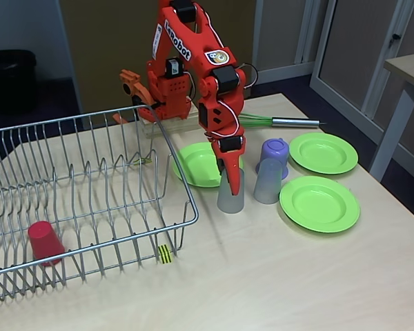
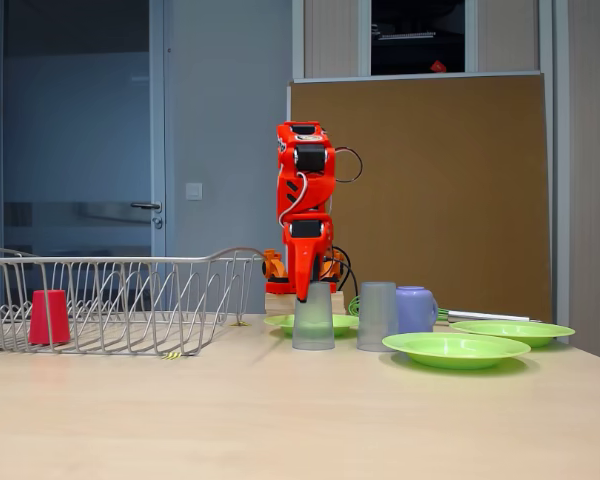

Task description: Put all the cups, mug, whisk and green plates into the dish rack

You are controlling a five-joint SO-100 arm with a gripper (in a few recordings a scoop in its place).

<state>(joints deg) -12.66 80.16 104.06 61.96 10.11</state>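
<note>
My orange gripper (image 1: 230, 170) points straight down onto the top of a translucent grey cup (image 1: 230, 195) that stands upside down on the table. Its tips (image 2: 304, 292) overlap the cup's upper edge (image 2: 313, 318), and I cannot make out how the jaws stand. A second grey cup (image 1: 268, 183) stands just to the right, with the purple mug (image 1: 274, 152) behind it. Three green plates lie around them: one behind the arm (image 1: 195, 164), one at the far right (image 1: 323, 152), one nearer (image 1: 319, 203). The whisk (image 1: 279, 122) lies at the back. In the dish rack (image 1: 90, 200) on the left stands the red cup (image 1: 45, 242).
The rack's right wall (image 1: 183, 179) rises close to the left of the gripped-at cup. The arm's base (image 1: 162, 103) stands on a wooden block behind. Bare tabletop (image 1: 262, 276) stretches along the front. A table leg (image 1: 393, 131) stands off the right edge.
</note>
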